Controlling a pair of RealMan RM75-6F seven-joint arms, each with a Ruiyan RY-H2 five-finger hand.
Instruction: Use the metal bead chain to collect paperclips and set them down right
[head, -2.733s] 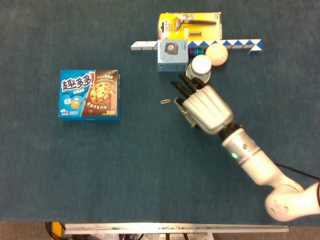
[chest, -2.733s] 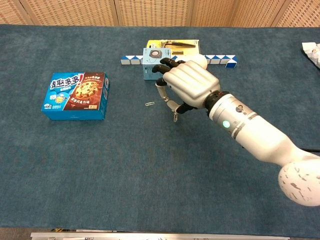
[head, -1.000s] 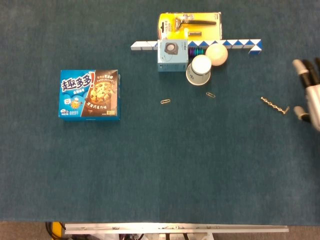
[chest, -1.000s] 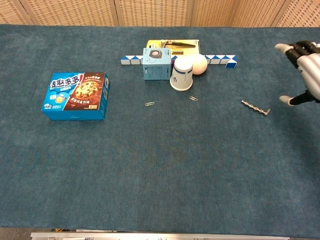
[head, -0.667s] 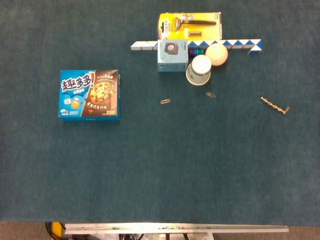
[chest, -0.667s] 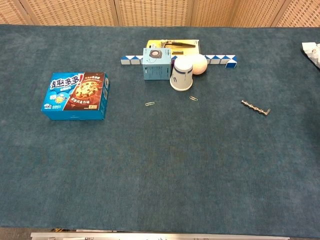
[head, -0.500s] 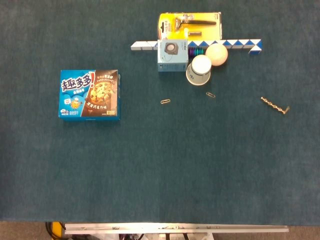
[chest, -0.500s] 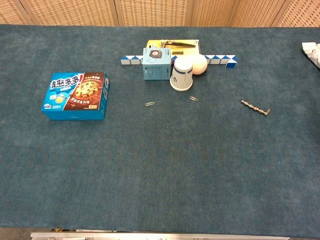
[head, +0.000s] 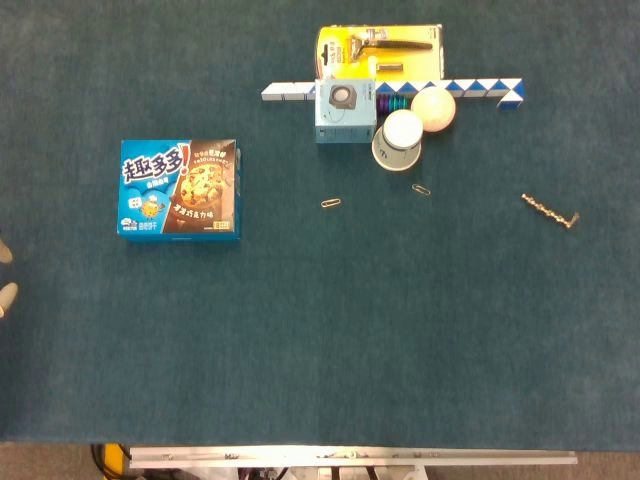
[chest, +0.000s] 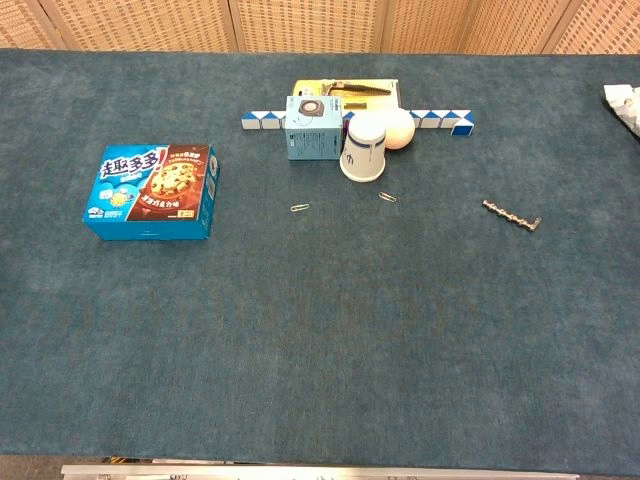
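The metal bead chain (head: 549, 210) (chest: 511, 214) lies loose on the blue cloth at the right, with a small bent piece at its right end. Two paperclips lie apart below the cup: one (head: 331, 203) (chest: 299, 208) to the left, one (head: 422, 189) (chest: 387, 197) just under the cup. Only two pale fingertips of my left hand (head: 4, 296) show, at the left edge of the head view, far from the chain. They touch nothing. My right hand is out of both views.
A blue cookie box (head: 180, 188) lies at the left. At the back stand a paper cup (head: 401, 139), a white ball (head: 434, 107), a small blue box (head: 345, 110), a yellow razor pack (head: 380, 50) and a blue-white snake puzzle (head: 480, 89). A white object (chest: 625, 100) sits at the right edge.
My right hand has left the view to the right, leaving the chain on the cloth. Fingertips of my left hand have appeared at the left edge of the head view.
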